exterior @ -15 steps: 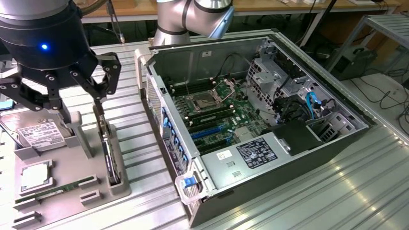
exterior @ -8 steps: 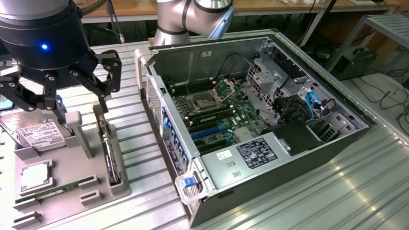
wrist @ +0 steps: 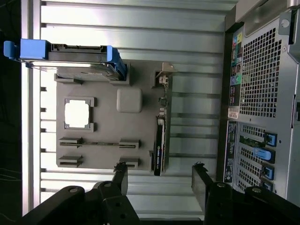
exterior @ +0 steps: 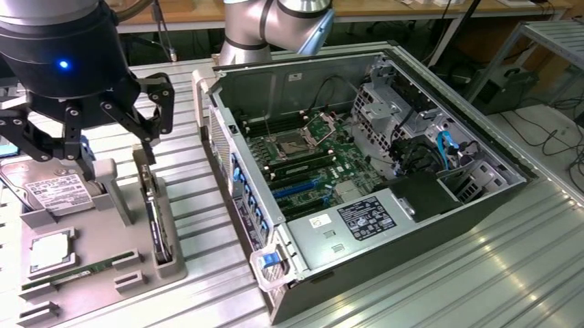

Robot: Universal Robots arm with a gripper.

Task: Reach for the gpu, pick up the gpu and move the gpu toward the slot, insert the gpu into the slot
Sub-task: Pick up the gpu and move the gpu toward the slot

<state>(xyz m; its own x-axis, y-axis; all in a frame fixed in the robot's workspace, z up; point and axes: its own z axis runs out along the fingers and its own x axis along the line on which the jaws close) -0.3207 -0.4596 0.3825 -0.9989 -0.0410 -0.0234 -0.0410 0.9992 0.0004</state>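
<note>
Gripper (wrist: 160,168) jaws wide over gpu (wrist: 159,140) standing on edge in gray holder (wrist: 108,129); centre card between jaws, descend square.

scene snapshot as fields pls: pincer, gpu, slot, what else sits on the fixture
pincer: open, empty, above the grey fixture
gpu: on edge in the fixture, not gripped; in the wrist view it lines up between the open fingers
slot: blue, on the motherboard inside the open case, no card in it
also on fixture: hard drive, CPU, memory stick
task state: gpu not yet picked up
</note>
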